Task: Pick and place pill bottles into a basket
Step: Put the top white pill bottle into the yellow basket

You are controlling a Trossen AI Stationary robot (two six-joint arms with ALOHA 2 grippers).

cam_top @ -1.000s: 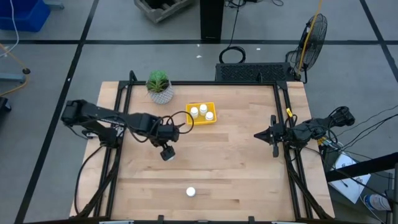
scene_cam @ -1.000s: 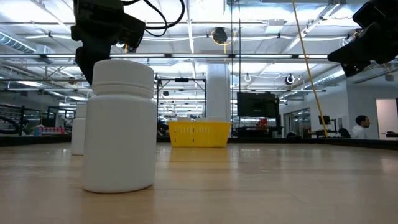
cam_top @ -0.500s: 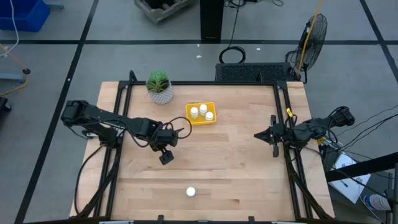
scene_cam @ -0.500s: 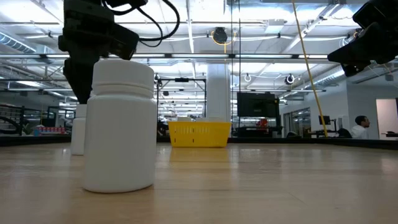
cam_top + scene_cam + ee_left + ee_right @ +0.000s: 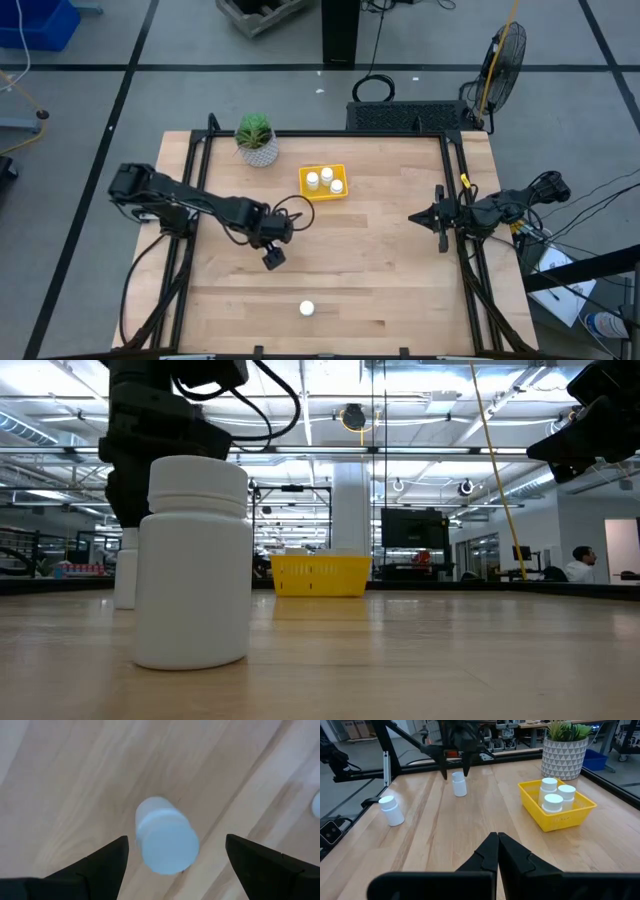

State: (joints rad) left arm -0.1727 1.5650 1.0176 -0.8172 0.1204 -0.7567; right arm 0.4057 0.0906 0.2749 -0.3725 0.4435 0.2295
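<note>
Pill bottle (image 5: 162, 836) upright on your table (image 5: 400, 270), left of centre, directly beneath your left end effector (image 5: 273, 258), fingers (image 5: 107, 862) spread apart either side, untouched, right end effector (image 5: 416, 217) pinched together at the right edge.

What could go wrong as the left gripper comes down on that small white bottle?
The left gripper hangs open above an upright white cylindrical pill bottle, which sits nearer one finger than the other, so a finger might clip its cap and tip it. The yellow rectangular basket already holds three bottles, so placing another may knock them. The right gripper waits shut at the table's right edge.
</note>
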